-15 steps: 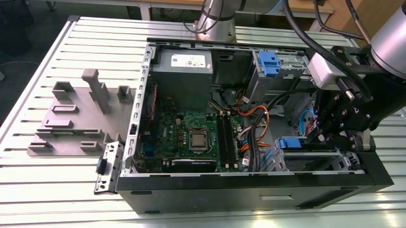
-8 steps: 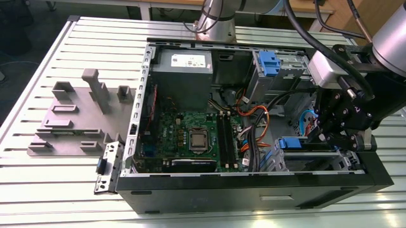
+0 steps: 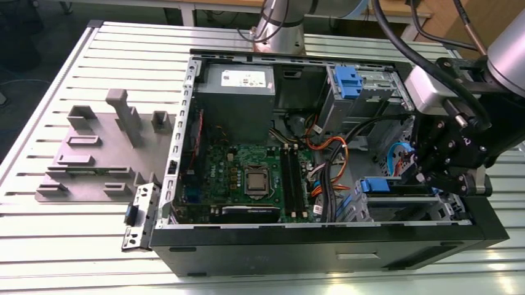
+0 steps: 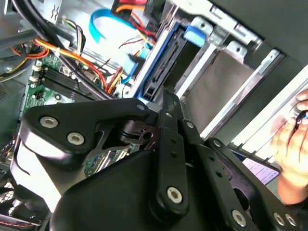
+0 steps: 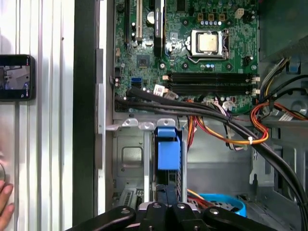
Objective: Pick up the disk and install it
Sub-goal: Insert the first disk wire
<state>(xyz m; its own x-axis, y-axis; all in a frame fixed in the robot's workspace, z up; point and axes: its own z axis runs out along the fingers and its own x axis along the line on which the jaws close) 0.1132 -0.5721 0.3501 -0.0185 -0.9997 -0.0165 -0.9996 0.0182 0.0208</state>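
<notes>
The disk [image 3: 382, 185] stands on edge in the drive cage [image 3: 402, 206] at the exterior view's right of the open computer case; its blue carrier tab [image 5: 168, 147] points toward the motherboard. In the second wrist view the disk's blue and black edge [image 4: 156, 67] runs along the cage's metal wall. My gripper [image 3: 420, 178] hangs just over the cage. Its fingers [image 4: 167, 98] are shut together, tips at the disk's outer end, with nothing seen between them. In the first wrist view the gripper [image 5: 167, 204] sits right behind the disk's dark rear edge.
The motherboard [image 3: 246, 178], a grey power supply [image 3: 238, 89] and orange, black and blue cables [image 3: 332, 163] crowd the case. A second blue carrier [image 3: 348, 83] sits in the upper bay. A grey fixture plate [image 3: 98, 153] lies outside. A person's hand [image 4: 293, 144] and phone [image 5: 17, 77] are beside the case.
</notes>
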